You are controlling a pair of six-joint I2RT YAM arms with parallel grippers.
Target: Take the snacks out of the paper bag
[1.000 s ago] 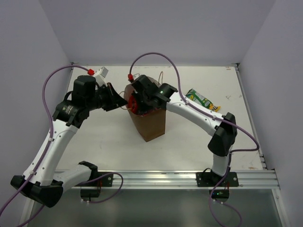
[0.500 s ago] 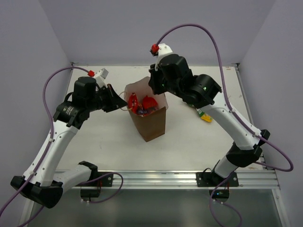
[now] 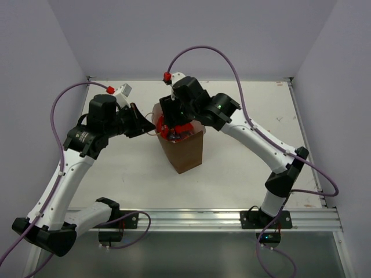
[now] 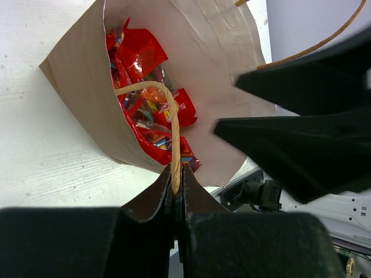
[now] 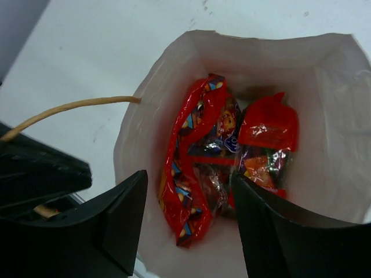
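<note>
The brown paper bag [image 3: 185, 152] stands upright mid-table, its mouth facing up. Red crinkly snacks [image 5: 194, 168] lie inside against the pale wall [image 5: 327, 110], and the left wrist view also shows these snacks [image 4: 142, 55]. My left gripper [image 3: 151, 128] is shut on the bag's thin loop handle [image 4: 172, 145], which it holds out to the left of the bag [image 4: 78, 92]. My right gripper [image 5: 188, 194] hangs open over the bag's mouth with nothing between its fingers [image 5: 119, 211]. In the top view the right gripper [image 3: 174, 120] covers part of the opening.
The right arm [image 3: 255, 142] arches from the near right across the table's right half. The left arm [image 3: 69, 168] curves up the left side. White walls close in the table [image 3: 116, 174] on three sides, and a metal rail [image 3: 232, 217] runs along the near edge.
The right arm left the bag, swung up toward the back right, then came back over the bag's mouth with its jaws now apart. The left gripper kept its hold on the handle.
</note>
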